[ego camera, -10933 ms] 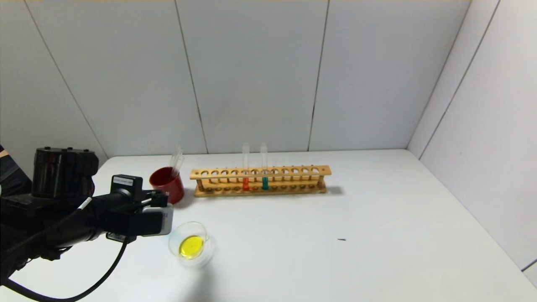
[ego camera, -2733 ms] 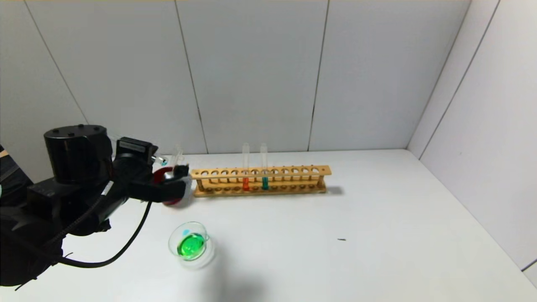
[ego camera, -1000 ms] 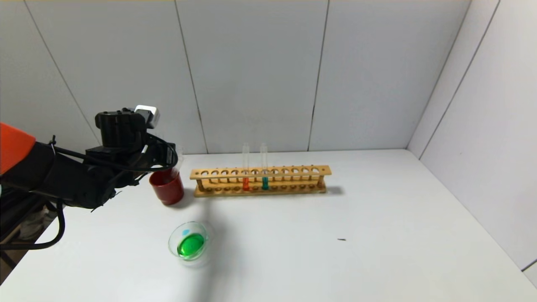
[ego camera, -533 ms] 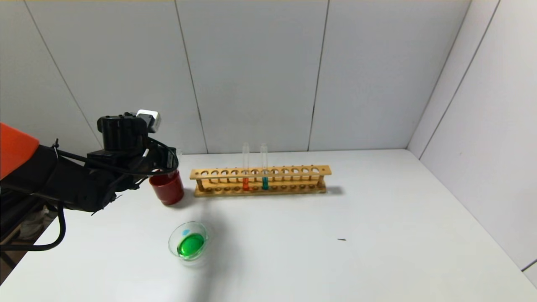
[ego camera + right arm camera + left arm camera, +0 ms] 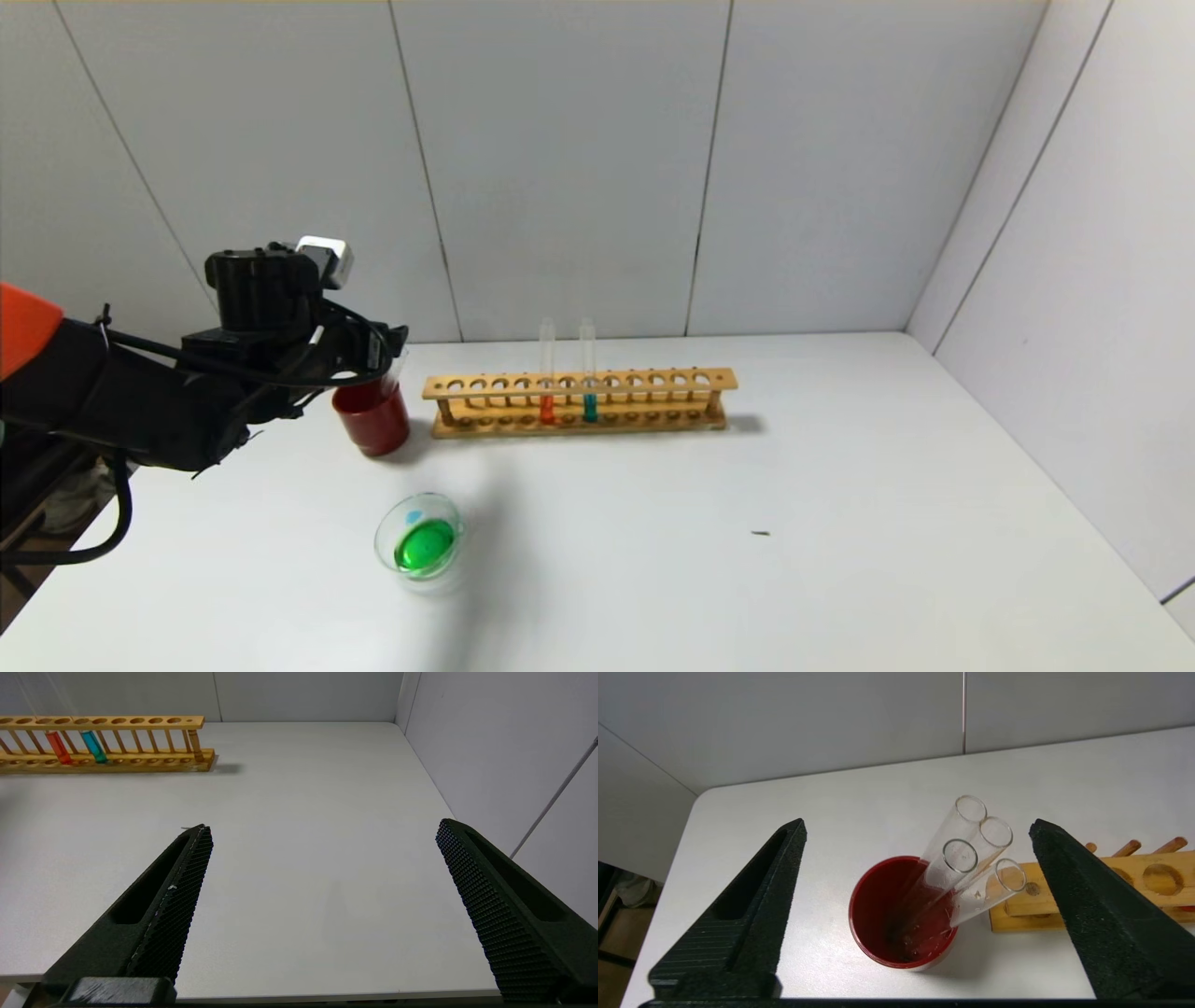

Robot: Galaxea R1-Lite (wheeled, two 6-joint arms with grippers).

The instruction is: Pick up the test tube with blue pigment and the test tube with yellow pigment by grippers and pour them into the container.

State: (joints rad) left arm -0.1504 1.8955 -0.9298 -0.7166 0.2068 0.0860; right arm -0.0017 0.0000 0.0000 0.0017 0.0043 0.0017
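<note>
My left gripper [image 5: 390, 343] [image 5: 917, 826] hangs open just above a dark red cup [image 5: 373, 429] [image 5: 868, 914], with nothing between its fingers. Several empty clear tubes [image 5: 957, 858] lean in that cup, free of the jaws. The test tube with blue pigment and the test tube with yellow pigment do not show as such; no tube in view holds blue or yellow liquid. The container [image 5: 453, 511], a low clear glass dish, sits nearer the front and holds green liquid. My right gripper [image 5: 324, 827] is open over bare table at the right, away from everything.
A wooden rack [image 5: 579, 385] [image 5: 107, 760] stands right of the red cup, holding an orange-liquid tube [image 5: 547, 407] and a teal-liquid tube [image 5: 589, 407]. Grey walls close in the back and right. A small dark speck [image 5: 761, 533] lies on the table.
My left gripper has gone from shut to wide open above the red cup, leaving its tube in the cup. The arm has shifted and turned. The dish's liquid has gone from yellow to green; the rack is unchanged.
</note>
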